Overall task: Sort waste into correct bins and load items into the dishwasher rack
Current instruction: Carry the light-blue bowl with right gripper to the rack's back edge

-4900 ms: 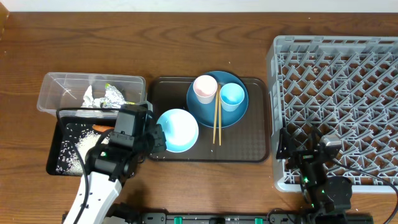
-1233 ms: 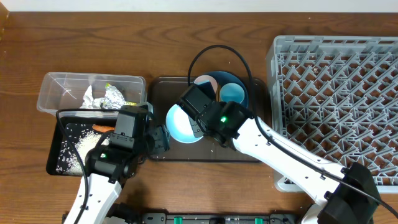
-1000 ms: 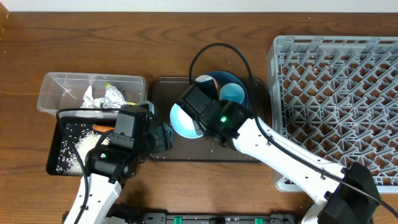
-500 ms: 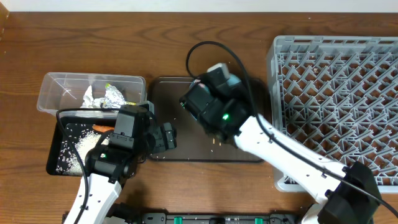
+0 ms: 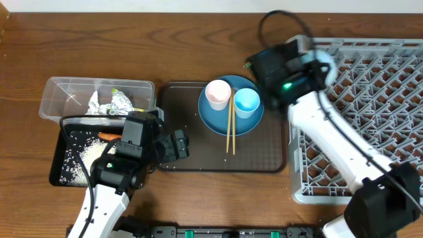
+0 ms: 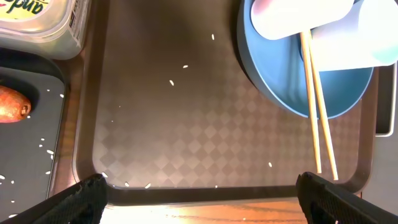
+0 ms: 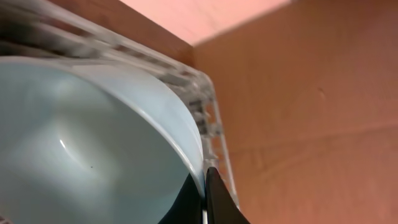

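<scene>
Loading step: right hand (image 7: pixel 203 180) pinches white bowl (image 7: pixel 93 137) rim at dishwasher rack (image 5: pixel 390 79) edge (left hand (image 6: pixel 199 196) spread wide, empty); next, probably seat it upright-tilted inside, then release.

A brown wooden table (image 5: pixel 99 39) with dark grain running left to right fills almost the whole overhead frame. Along the upper edge lies a narrow pale strip (image 5: pixel 198 4) beyond it. The light is even.

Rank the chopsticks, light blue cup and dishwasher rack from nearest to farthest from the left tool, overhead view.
1. chopsticks, on the blue plate, right of the left tool.
2. light blue cup, farther back on that plate.
3. dishwasher rack, far right.
</scene>
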`<action>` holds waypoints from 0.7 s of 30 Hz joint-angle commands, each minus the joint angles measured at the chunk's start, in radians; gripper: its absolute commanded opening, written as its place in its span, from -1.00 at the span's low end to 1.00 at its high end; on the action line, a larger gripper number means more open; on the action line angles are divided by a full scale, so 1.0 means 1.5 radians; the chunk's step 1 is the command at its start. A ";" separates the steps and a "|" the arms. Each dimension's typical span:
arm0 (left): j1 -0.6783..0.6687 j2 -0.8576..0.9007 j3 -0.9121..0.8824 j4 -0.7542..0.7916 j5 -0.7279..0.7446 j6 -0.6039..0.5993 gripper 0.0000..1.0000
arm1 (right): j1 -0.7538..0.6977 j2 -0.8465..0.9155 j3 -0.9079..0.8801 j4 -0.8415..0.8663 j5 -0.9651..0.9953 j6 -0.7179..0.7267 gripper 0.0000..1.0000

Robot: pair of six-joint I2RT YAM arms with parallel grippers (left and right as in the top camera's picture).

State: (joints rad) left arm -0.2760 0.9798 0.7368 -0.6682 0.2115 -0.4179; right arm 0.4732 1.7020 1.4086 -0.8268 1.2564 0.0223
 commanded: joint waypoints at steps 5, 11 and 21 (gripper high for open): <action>0.001 -0.004 0.000 0.003 0.006 0.004 0.99 | -0.153 0.004 -0.002 0.136 0.035 -0.169 -0.98; 0.001 -0.004 0.000 0.003 0.006 0.004 1.00 | -0.273 0.005 -0.002 0.313 -0.058 -0.341 -0.97; 0.001 -0.004 0.000 0.003 0.006 0.004 1.00 | -0.355 0.046 -0.002 0.450 -0.148 -0.431 -0.97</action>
State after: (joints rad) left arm -0.2760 0.9798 0.7364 -0.6674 0.2115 -0.4179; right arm -0.0467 1.7256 1.4033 -0.1642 1.0748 -0.5442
